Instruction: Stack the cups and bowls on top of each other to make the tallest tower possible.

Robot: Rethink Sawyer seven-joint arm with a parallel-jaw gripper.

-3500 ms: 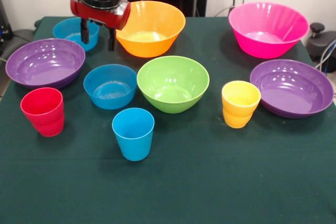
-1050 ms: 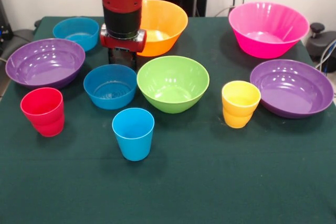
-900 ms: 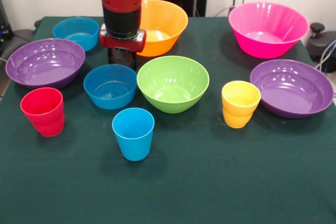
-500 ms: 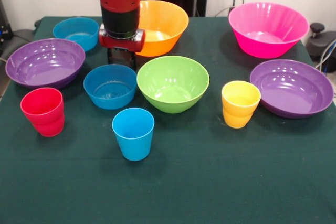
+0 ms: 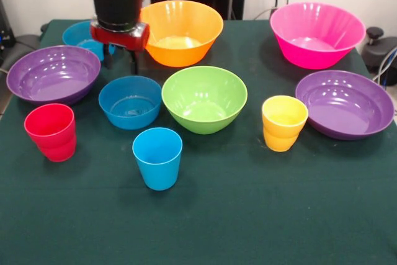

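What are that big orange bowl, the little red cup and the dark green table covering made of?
The orange bowl looks like glossy moulded plastic: bright highlights sit on its smooth inner wall. The red cup seems to be the same sort of plastic, shiny, with a stepped waist. The table covering looks like matte cloth, perhaps felt: it gives no reflections, though its weave cannot be made out.

The claw [image 5: 120,62] hangs open between far blue bowl [image 5: 84,36] and orange bowl [image 5: 180,31].

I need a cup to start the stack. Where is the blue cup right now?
In the front view the blue cup stands upright on the green cloth, nearest the camera, just in front of a small blue bowl and the lime green bowl.
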